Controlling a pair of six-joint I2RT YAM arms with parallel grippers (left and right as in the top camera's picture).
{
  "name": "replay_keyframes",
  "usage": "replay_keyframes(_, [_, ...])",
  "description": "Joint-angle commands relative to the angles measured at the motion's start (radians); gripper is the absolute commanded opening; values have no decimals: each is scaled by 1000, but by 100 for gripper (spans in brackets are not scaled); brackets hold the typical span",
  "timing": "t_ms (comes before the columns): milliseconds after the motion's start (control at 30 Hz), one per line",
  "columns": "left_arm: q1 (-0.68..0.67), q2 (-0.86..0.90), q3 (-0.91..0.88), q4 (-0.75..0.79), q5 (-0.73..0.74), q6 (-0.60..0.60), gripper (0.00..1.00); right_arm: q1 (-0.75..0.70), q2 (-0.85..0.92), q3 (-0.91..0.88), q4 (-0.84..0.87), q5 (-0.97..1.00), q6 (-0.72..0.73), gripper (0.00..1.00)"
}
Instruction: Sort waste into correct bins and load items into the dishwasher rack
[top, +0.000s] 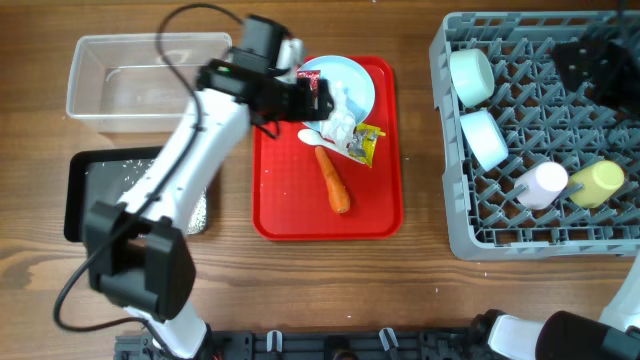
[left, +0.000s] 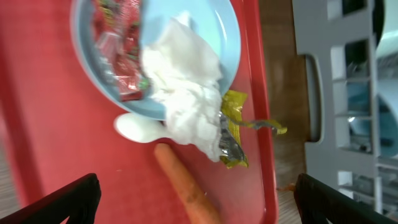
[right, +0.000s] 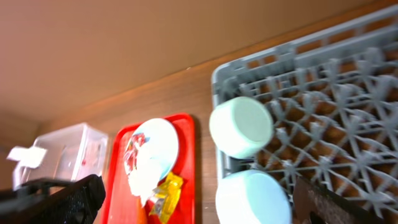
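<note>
Already the two light blue bowls (top: 470, 77), pink cup (top: 541, 184) and yellow cup (top: 597, 181) sit in the dishwasher rack (top: 620, 235), and rice grains (top: 195, 210) lie in the black tray (top: 75, 195). Yet to be sorted, on the red tray (top: 275, 200), are the plate (top: 355, 75), tissue (top: 338, 120), red wrapper (left: 118, 43), yellow wrapper (top: 366, 145), carrot (top: 333, 182) and spoon (top: 309, 137). The left gripper (left: 196, 186) hovers spread above the plate; the right gripper (right: 196, 193), also spread, hangs over the rack.
</note>
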Motion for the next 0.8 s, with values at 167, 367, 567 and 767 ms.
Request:
replay_keyframes(167, [-152, 100, -10, 42, -280, -19, 98, 52, 9, -3, -20, 47, -29, 100])
replay_keyframes(367, [-65, 100, -10, 50, -284, -124, 97, 194, 11, -3, 11, 61, 6, 100])
replay_keyframes(567, [101, 100, -10, -20, -186, -154, 96, 454, 72, -3, 80, 296, 108, 99])
replay_keyframes(767, [110, 100, -10, -40, -134, -87, 95, 586, 178, -3, 107, 387, 163, 100])
